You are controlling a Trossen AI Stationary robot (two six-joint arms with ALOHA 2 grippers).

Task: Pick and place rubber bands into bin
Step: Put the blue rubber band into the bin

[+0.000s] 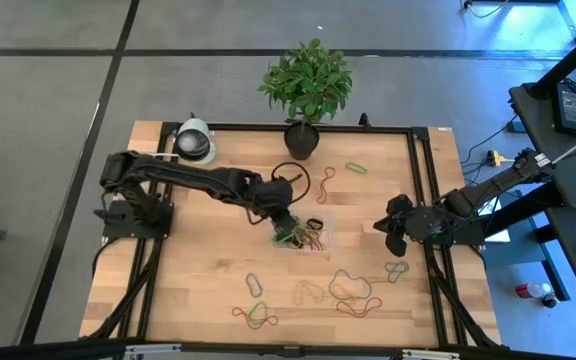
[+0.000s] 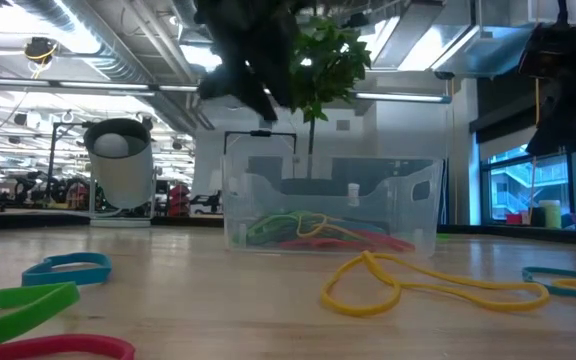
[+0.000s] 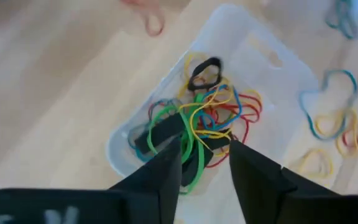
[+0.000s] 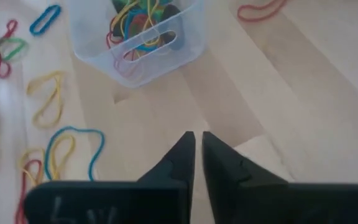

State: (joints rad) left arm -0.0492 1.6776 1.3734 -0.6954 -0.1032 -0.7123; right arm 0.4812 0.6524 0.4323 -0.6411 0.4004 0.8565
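Observation:
The clear bin (image 1: 326, 224) sits mid-table and holds a tangle of red, green, yellow, blue and black rubber bands (image 3: 207, 112). My left gripper (image 3: 205, 143) hovers open just above the bin's left end (image 1: 290, 228); whether its fingertips touch the bands in the bin I cannot tell. Loose bands lie on the wood: a green one (image 1: 356, 168) and a red one (image 1: 326, 181) on the far side, and several near the near edge (image 1: 353, 291). My right gripper (image 4: 197, 140) is shut and waits over bare wood right of the bin (image 1: 393, 227).
A dark plant pot (image 1: 302, 139) with a leafy plant stands at the far edge, with a white dome-shaped device (image 1: 196, 141) to its left. A thin black loop (image 1: 294, 176) of cable hangs on my left arm. Bare wood (image 1: 208, 260) lies left of the bin.

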